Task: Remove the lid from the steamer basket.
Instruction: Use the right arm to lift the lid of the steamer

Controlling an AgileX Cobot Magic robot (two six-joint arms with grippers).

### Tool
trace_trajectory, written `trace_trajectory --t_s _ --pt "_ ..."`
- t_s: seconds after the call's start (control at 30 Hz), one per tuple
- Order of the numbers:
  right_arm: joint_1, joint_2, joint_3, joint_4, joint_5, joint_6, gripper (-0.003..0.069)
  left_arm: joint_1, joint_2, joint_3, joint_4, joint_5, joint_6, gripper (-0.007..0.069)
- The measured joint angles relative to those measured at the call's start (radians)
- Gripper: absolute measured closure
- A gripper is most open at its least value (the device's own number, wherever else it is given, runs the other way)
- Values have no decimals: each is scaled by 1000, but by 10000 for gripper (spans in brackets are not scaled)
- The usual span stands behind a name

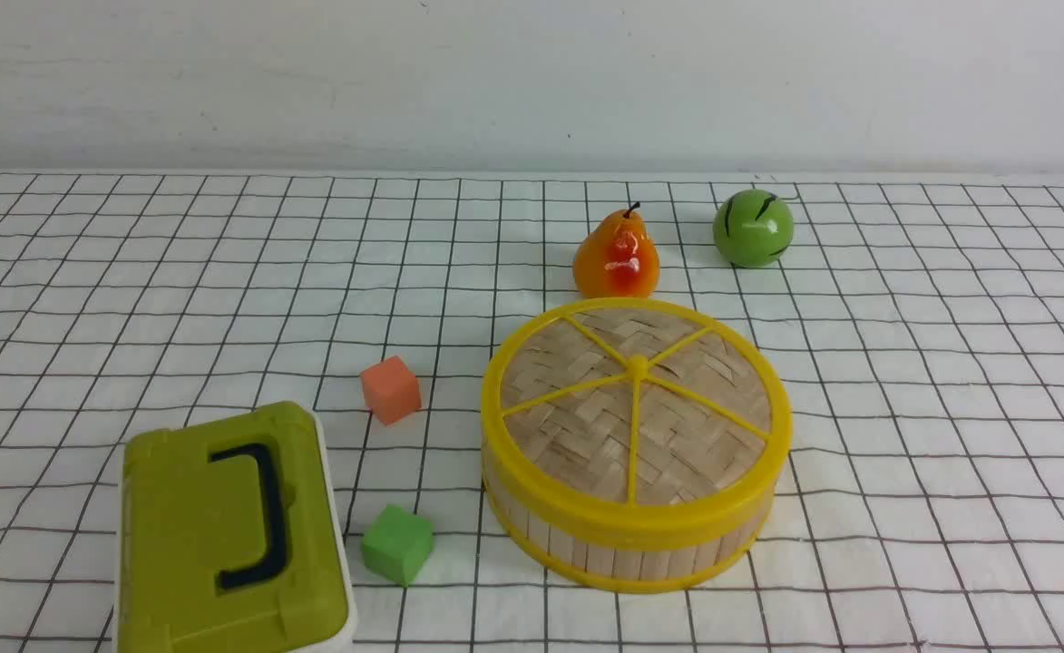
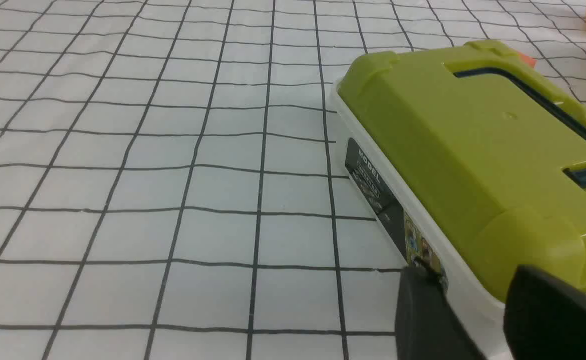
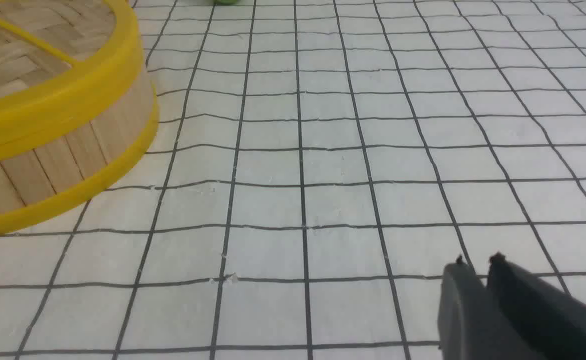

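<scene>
Front view: olive-green box [image 1: 232, 535] nearest, green cube [image 1: 395, 544] and orange cube [image 1: 391, 390] beside it; lid [image 1: 636, 404], 5 thin spokes [image 1: 633, 453], seated on the steamer basket [image 1: 622, 544], pear [image 1: 616, 258] just behind, so a snug lid may drag the light basket up. Left wrist view: left gripper [image 2: 470, 272] narrowly parted, empty, hard by the box; a swing could clip it. Right wrist view: right gripper [image 3: 476, 260] closed, empty, apart from the basket; unopened, it would likely skid off a spoke.

Table [image 1: 949, 408] w/ basket [image 1: 586, 544], box [image 1: 214, 544], cubes [image 1: 390, 388], fruit [image 1: 616, 258]

One basket [image 1: 631, 555], box [image 1: 223, 535]; two cubes [image 1: 390, 389] [image 1: 396, 544], fruits [image 1: 616, 258] [image 1: 753, 228]
</scene>
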Motion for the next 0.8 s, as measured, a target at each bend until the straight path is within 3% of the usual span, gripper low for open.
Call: trace_trajectory --t_s 0.8 --pt "0 0 0 0 0 0 557 0 0 0 32 0 0 385"
